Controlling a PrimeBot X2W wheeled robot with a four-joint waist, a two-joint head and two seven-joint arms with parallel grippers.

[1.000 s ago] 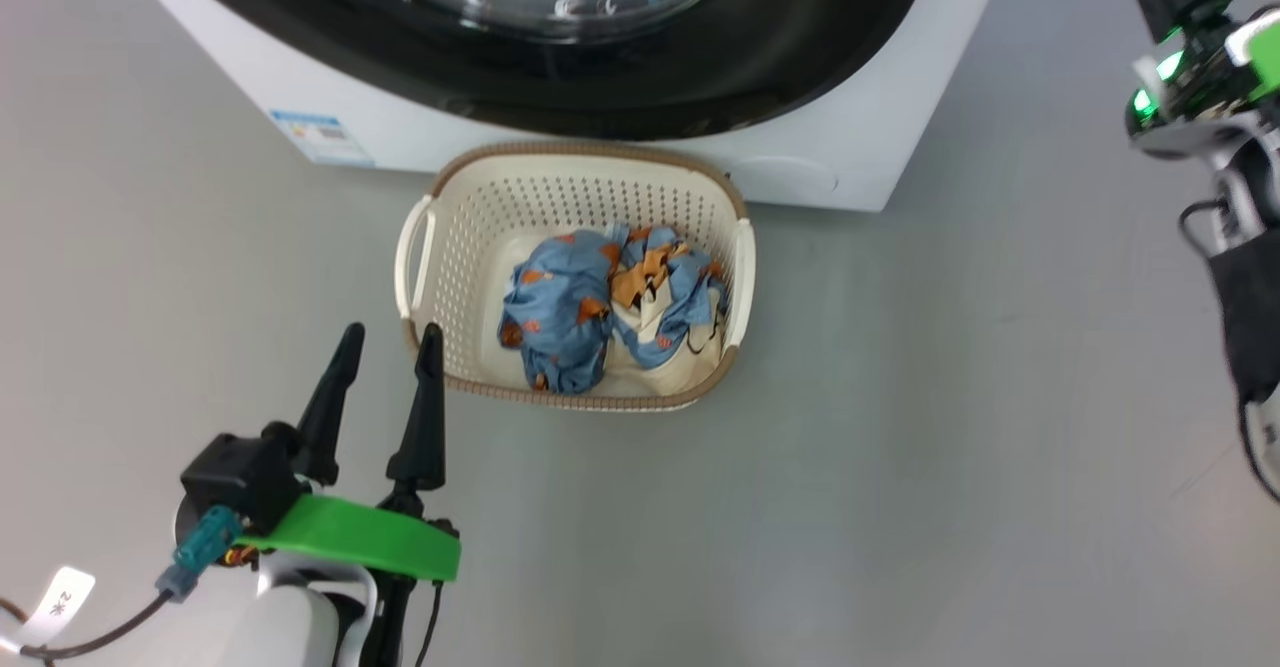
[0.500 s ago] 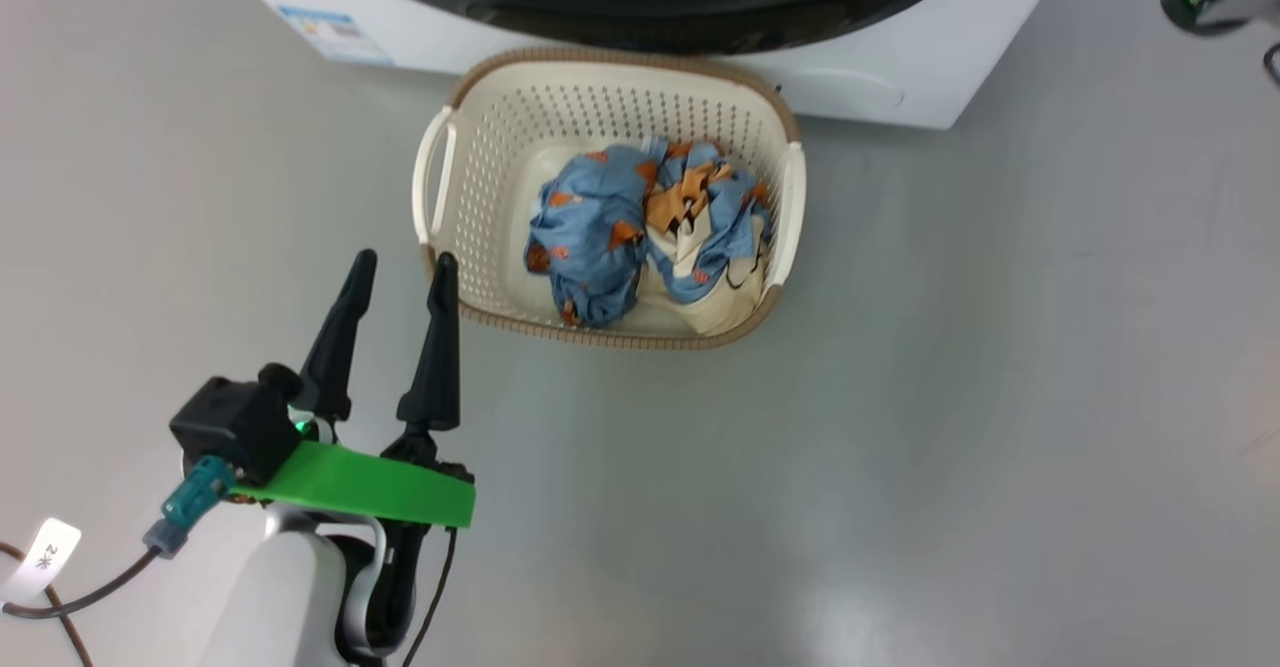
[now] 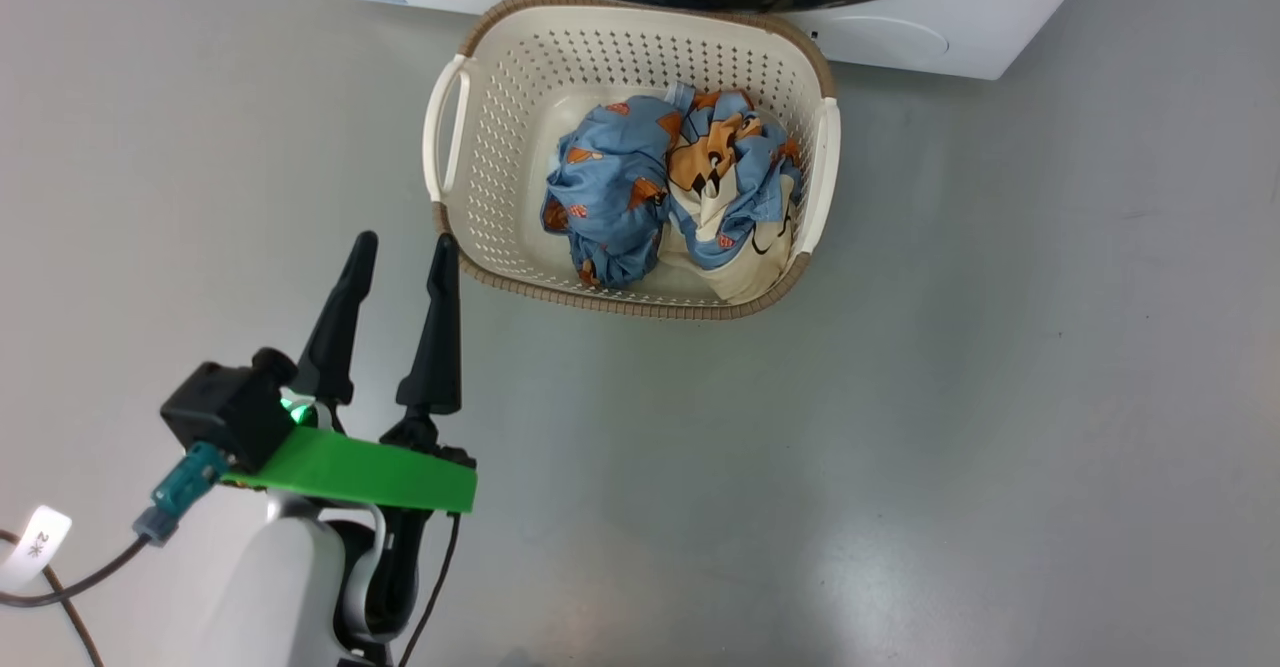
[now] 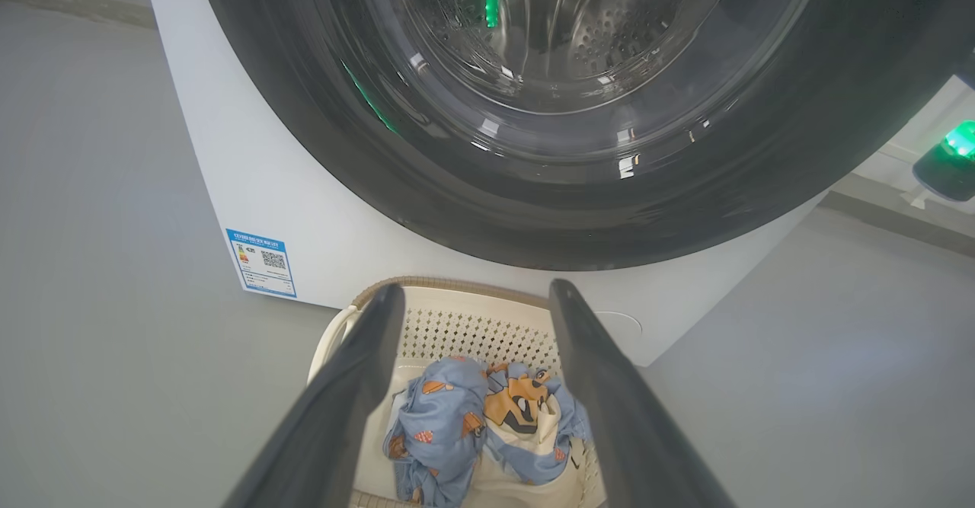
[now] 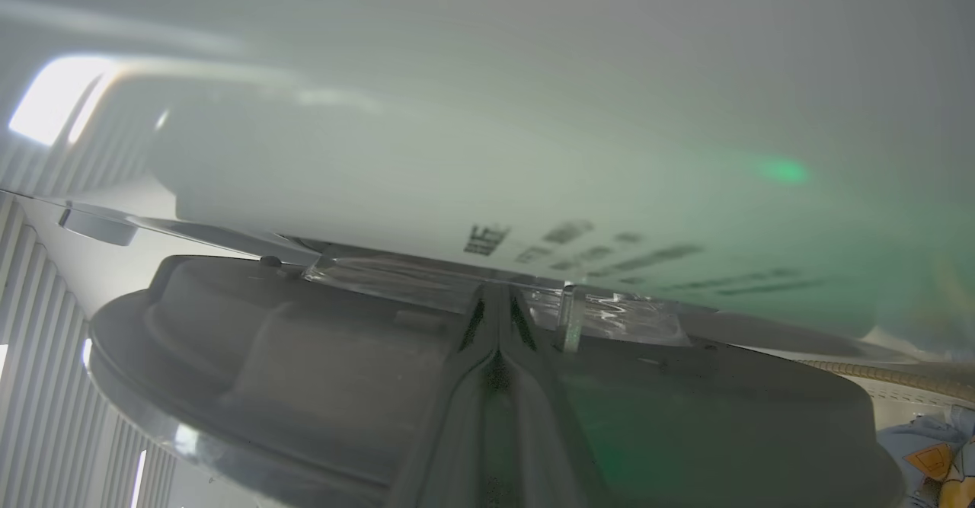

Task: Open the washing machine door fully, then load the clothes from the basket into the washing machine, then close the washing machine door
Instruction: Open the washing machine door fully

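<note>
Right tool (image 5: 499,302) fingers pressed together, nothing seen between, tips at washing machine door (image 4: 533,211) edge; door looks slightly ajar, right arm nearer. Left tool (image 3: 405,239) fully spread, empty, beside basket (image 3: 640,310); clothes (image 3: 640,187) inside, ahead-right.

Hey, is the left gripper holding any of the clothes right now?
No, the left gripper stands open and empty outside the basket, while the clothes lie bundled inside it.

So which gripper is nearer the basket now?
Left. The left gripper, open, hangs by the near-left corner of the basket; the right gripper, shut, is up at the washing machine door.
</note>
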